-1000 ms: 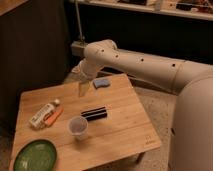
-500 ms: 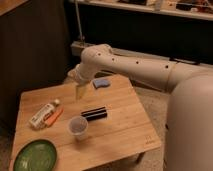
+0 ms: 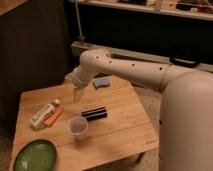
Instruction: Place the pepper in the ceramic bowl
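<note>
The orange pepper lies on the left part of the wooden table, right beside a white printed tube. The green ceramic bowl sits at the table's front left corner. My gripper hangs over the table's back middle, fingers pointing down, to the right of and above the pepper, well apart from it. It holds nothing that I can see.
A translucent plastic cup stands mid-table. A black bar-shaped object lies just right of it. A blue sponge-like item sits at the back edge. A dark cabinet and a metal rail stand behind the table.
The arm has swung left and the gripper has moved left and slightly down, toward the pepper's side of the table. The objects on the table have not moved.
</note>
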